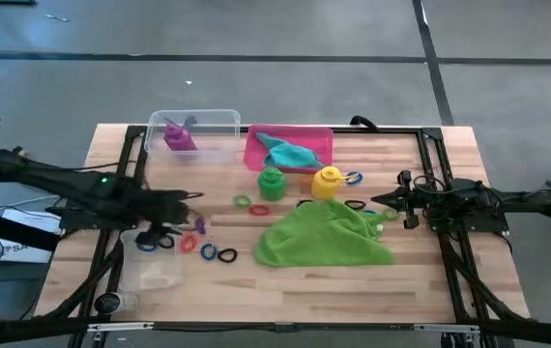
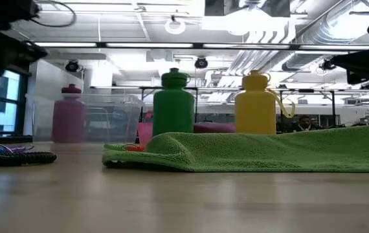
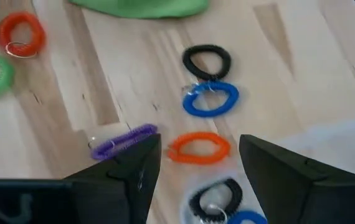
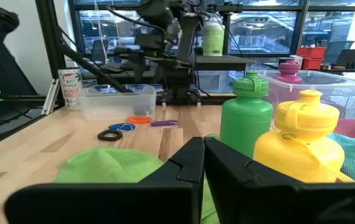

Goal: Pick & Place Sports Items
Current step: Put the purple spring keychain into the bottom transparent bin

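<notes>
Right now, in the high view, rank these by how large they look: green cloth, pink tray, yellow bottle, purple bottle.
1. green cloth, clearly largest
2. pink tray
3. yellow bottle and purple bottle: they look much alike, and the purple one lies inside a clear tub, so I would not rank them.

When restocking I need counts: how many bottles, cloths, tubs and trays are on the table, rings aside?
Bottles: 3 (purple bottle, green bottle, yellow bottle)
Cloths: 2 (teal cloth, green cloth)
Tubs: 2 (far tub, near tub)
Trays: 1 (pink tray)
Total: 8
</notes>
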You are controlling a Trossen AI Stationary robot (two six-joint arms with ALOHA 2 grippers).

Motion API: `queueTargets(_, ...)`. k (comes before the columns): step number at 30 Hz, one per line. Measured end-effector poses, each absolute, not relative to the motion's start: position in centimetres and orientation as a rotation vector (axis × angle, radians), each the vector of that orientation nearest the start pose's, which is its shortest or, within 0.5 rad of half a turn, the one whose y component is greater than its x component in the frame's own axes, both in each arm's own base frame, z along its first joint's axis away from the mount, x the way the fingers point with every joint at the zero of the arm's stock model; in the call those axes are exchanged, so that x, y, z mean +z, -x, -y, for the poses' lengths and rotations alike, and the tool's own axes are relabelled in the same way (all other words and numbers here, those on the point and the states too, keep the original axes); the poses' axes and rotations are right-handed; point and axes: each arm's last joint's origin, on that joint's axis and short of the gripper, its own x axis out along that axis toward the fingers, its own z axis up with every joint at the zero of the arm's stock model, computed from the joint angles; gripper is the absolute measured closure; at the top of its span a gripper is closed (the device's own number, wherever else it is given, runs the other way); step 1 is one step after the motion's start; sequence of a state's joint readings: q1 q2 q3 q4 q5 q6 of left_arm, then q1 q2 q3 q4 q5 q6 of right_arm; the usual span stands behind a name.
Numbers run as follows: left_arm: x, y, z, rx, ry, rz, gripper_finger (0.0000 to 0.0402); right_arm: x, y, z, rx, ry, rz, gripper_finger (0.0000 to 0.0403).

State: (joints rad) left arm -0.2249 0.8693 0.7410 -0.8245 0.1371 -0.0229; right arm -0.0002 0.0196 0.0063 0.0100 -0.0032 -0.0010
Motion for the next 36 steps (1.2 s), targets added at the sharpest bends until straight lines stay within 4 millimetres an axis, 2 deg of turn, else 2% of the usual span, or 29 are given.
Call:
queueTargets(8, 23.9, -17.8, 2.0, -0.208, 0.068, -1.031, 0.0225, 16.5, -9.9, 0.0, 0.003, 0.001, -0.004, 0.0403)
queueTargets(13, 22.6, -18.9, 1.4, -0.107, 0.197, -1.116, 0.0225, 16.5, -9.9, 0.0, 0.003, 0.001, -0.004, 0.0403)
queueTargets(20, 21.0, -19.9, 1.1, 0.055, 0.401, -1.214, 0.0225, 16.5, -9.9, 0.0, 0.003, 0.001, -0.004, 0.0403)
queueTargets(25, 20.0, -20.5, 1.0, 0.152, 0.484, -1.261, 0.0225, 16.5, -9.9, 0.0, 0.003, 0.001, -0.004, 0.0402)
queueTargets(36, 18.1, -21.6, 0.8, 0.461, 0.723, -1.283, 0.0225, 16.5, -9.9, 0.0, 0.003, 0.001, -0.004, 0.0402)
